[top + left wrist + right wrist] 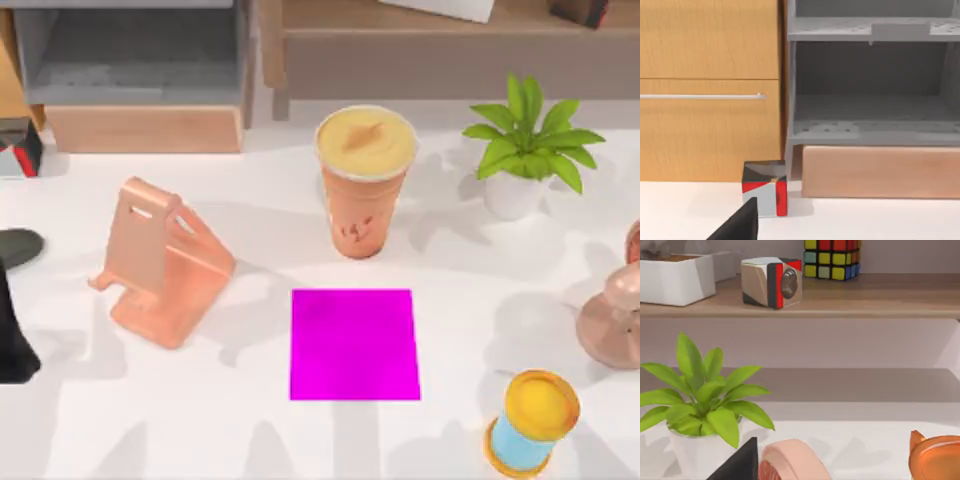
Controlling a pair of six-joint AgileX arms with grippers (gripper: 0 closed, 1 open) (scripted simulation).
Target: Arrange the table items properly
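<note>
**Cup Handling and Clearance Around the Pink Stand**

While the left arm [15,340] sits parked at the table's left edge, its finger state cannot be told. Moving right, the pink stand [160,265] occupies the left-centre, with the magenta mat [354,344] near-centre. Just beyond the mat stands the orange cup [363,185], upright. Judged tall, light and tip-prone, with a smooth tapered wall; grip mid-body, not the creamy top. The potted plant [525,150] crowds its right side. Open room lies over the mat. The blue cylinder [530,425] stands near-right. The right gripper's state cannot be told.
</note>
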